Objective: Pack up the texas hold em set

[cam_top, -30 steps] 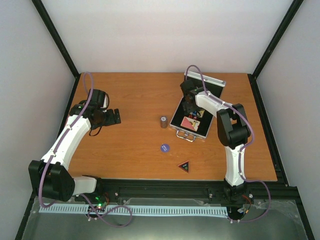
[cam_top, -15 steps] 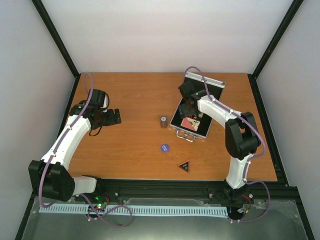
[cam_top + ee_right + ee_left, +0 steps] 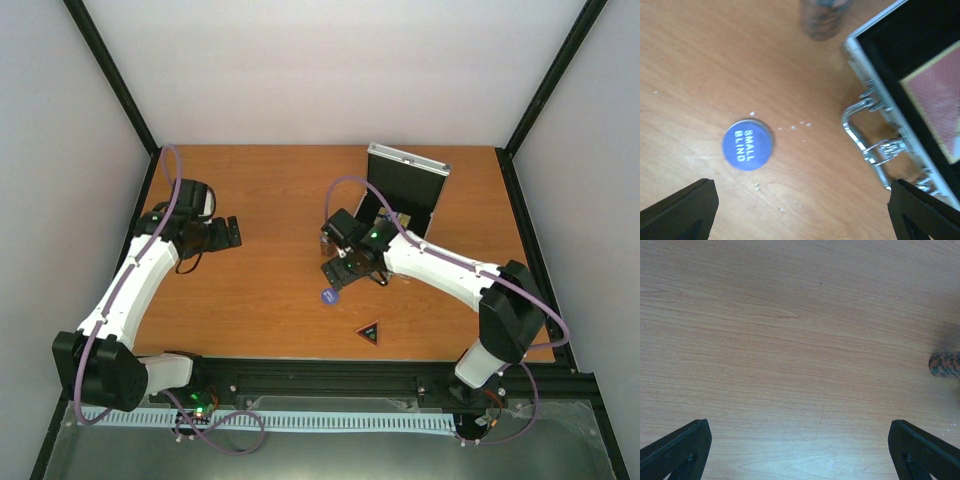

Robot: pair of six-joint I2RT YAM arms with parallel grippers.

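**Right Arm Lines Up Over the Blue Chip**

The right fingers point(image 3: 343, 272) hang over the wooden surface point(image 3: 250, 190). They are spread wide, with nothing between them. I think they are spread like that so they can come down on both sides of the blue chip point(image 3: 747, 145). The chip lies flat just ahead of them, closer to one finger than the other, and it says SMALL BLIND on top. It is thin and flat, so it looks hard to pinch. The fingers may need to slide over until the chip sits in the middle.

By the other finger sits the silver case point(image 3: 864, 70), with its handle point(image 3: 854, 134) facing the chip. Its lid point(image 3: 405, 185) stands up, so things can be dropped in. A red card deck point(image 3: 935, 92) lies in the black lining. The dark cylinder point(image 3: 824, 17) stands farther ahead of the fingers, just beside the case corner. The black triangle point(image 3: 369, 333) lies behind the fingers, toward the arm bases.

The left fingers point(image 3: 225, 233) are well apart from all this. They are spread too and hold nothing, with only bare wood between them. I guess that arm is parked there so it is not in the way.

The chip, cylinder and triangle are not in the case yet. I cannot see any dice or a clear disc.
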